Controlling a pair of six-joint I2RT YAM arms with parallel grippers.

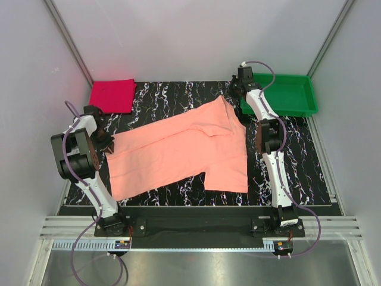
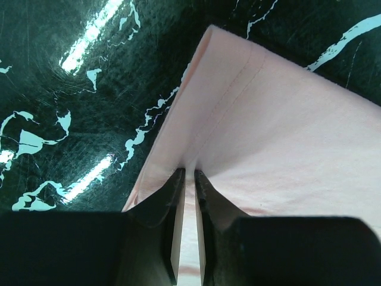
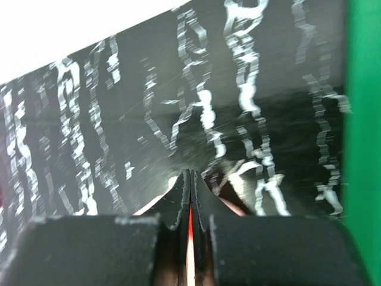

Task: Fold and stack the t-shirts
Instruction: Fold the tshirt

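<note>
While weighing the fold, note the salmon t-shirt (image 1: pixel 178 149) spread aslant across the middle of the black marbled table (image 1: pixel 297 173), mostly flat, with a crease toward its far-right end. Find the left gripper (image 2: pixel 189 173) at the shirt's far-left corner, pinched narrow on a ridge of that cloth. Find the right gripper (image 3: pixel 190 174) at the far-right tip, pressed fully together, with only a sliver of peach visible at the fingertips. Judge that second hold the weak point: likely to slip on the lift, dropping one end and leaving the fold lopsided. Expect trouble too from uneven pulling between the two ends, enough to drag or bunch the fabric, or to tug the hem free on the left. Mind the green tray (image 1: pixel 309 107) just beside the right gripper, close enough to be clipped on a swing. Leave the magenta t-shirt (image 1: pixel 112 95), folded in the far-left corner, well apart from all this. Cannot tell how much cloth sits between the right fingers, given the blur in that wrist view. Cannot see the collar or the underside of the salmon t-shirt. Hard to make out either set of fingertips from above, dark against the dark table.
</note>
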